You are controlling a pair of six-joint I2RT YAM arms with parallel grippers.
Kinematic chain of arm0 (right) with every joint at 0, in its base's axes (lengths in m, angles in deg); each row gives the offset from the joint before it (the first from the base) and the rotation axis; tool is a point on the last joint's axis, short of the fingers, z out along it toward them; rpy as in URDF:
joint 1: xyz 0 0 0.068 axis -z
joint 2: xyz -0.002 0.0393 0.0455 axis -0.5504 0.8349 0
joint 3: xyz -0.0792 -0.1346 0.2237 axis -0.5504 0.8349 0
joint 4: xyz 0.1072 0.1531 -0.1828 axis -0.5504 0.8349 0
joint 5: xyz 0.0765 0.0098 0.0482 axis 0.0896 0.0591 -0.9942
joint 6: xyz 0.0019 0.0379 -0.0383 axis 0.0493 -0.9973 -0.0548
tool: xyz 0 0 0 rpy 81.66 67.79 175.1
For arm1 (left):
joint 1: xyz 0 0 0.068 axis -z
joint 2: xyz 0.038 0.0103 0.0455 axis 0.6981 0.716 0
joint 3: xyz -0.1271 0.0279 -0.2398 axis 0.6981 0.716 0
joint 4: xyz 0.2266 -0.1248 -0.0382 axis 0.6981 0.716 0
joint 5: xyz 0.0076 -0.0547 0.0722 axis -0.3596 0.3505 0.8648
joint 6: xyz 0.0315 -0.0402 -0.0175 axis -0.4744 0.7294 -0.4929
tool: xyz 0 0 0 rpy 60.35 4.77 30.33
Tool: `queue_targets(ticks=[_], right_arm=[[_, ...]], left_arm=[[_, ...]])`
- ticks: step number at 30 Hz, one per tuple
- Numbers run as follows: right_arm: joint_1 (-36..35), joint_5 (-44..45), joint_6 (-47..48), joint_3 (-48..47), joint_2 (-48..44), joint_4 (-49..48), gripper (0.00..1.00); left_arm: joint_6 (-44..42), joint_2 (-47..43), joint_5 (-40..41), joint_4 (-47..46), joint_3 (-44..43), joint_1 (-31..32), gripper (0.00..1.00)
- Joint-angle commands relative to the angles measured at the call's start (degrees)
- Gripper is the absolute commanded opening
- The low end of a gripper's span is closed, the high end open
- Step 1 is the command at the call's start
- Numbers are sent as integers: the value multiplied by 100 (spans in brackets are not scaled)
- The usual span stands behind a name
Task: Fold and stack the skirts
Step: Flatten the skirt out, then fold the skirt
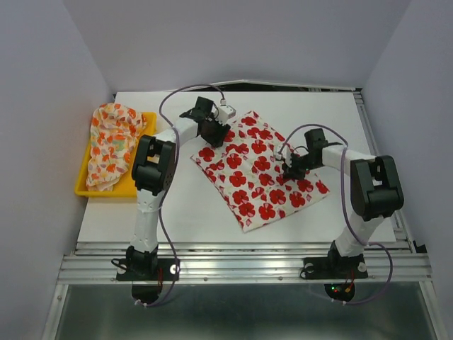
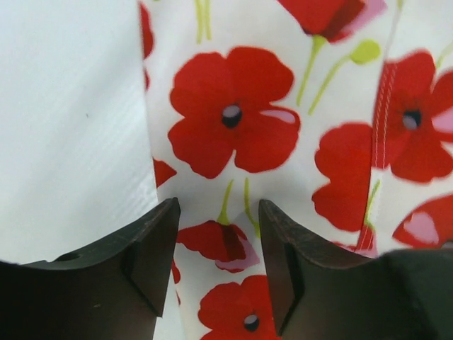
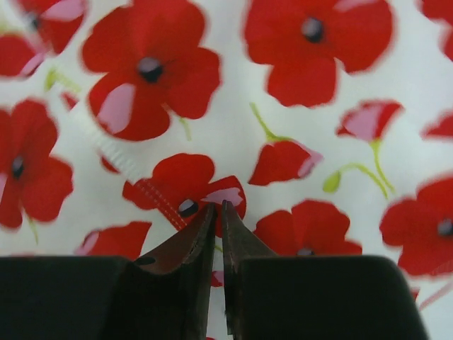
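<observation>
Cream skirt (image 1: pixel 113 145) bunched in yellow tray (image 1: pixel 82 188), far left of table (image 1: pixel 177 209). Left gripper (image 2: pixel 218 212) jaws apart, low over the left edge of white skirt (image 1: pixel 258 173), which lies flat mid-table, angled. Right gripper (image 3: pixel 218 207) on the skirt's right part, jaws almost together at a stitched seam; pinch on cloth unclear.

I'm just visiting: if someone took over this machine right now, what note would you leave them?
Left gripper: open, over the edge of the white cloth skirt with red flowers.
Right gripper: jaws nearly together on that skirt; grip on cloth unclear.
Cream skirt with orange print: crumpled in the yellow plastic tray.
Done: flowered skirt laid flat. To do: fold both, stack.
</observation>
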Motion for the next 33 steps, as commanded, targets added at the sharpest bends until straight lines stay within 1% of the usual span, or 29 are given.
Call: queue_targets(ticks=[1, 2, 3, 4, 5, 6, 7, 8, 10, 11, 13, 14, 16, 17, 18, 19, 20, 21, 23, 27, 33], right_arm=[[-967, 226, 308, 730, -549, 1660, 14], [-1186, 52, 185, 792, -750, 1826, 14], [-1589, -80, -190, 793, -813, 1889, 14], [-1775, -221, -376, 749, -866, 1924, 15], [-1943, -562, -726, 670, -901, 2055, 17], [-2179, -791, -843, 548, -884, 2170, 19], [-2243, -1298, -948, 225, -858, 2310, 22], [-2243, -1556, -1324, 39, -779, 2572, 24], [-2182, -1961, -1957, -594, -683, 2549, 26], [-2086, -2015, -2065, -822, -621, 2549, 26], [-1709, -2155, -2337, -1253, -411, 2461, 27], [-1263, -2234, -2477, -1690, -323, 2217, 28], [-848, -2052, -2584, -2184, 81, 2057, 31], [-532, -1920, -2593, -2726, 257, 1961, 36], [-399, -1814, -2602, -3002, 432, 1899, 39], [-293, -1700, -2584, -3265, 626, 1864, 40], [-214, -1438, -2541, -3529, 1037, 1837, 41], [-91, -1305, -2471, -4019, 1241, 1846, 41], [-29, -928, -2252, -4522, 1758, 1749, 39], [24, -443, -2031, -4744, 2278, 1355, 37], [24, 155, -1811, -4666, 2640, 731, 37]], left_arm=[[-3, 84, -329, 470, -937, 34, 63], [6, 67, -339, 488, -1104, 34, 63], [-11, -3, -356, 497, -1149, 34, 65], [-29, -64, -347, 497, -1158, 34, 66], [-64, -126, -339, 489, -1106, 25, 66], [-108, -248, -382, 506, -1080, 25, 67], [-204, -319, -409, 523, -1027, 25, 67], [-214, -459, -435, 506, -879, 8, 67], [-266, -601, -584, 506, -641, -36, 68], [-301, -662, -654, 532, -579, -54, 68], [-389, -803, -795, 593, -482, -150, 67], [-494, -838, -909, 724, -438, -194, 68], [-600, -830, -1199, 1022, -473, -361, 68], [-748, -760, -1270, 1112, -525, -405, 67], [-811, -733, -1279, 1191, -569, -440, 68], [-907, -681, -1305, 1287, -613, -467, 67], [-1038, -628, -1323, 1497, -666, -510, 67], [-1188, -523, -1306, 1577, -779, -519, 67], [-1251, -417, -1244, 1657, -877, -528, 67], [-1347, -268, -1226, 1719, -965, -528, 66], [-1374, -250, -1130, 1526, -746, -555, 66]])
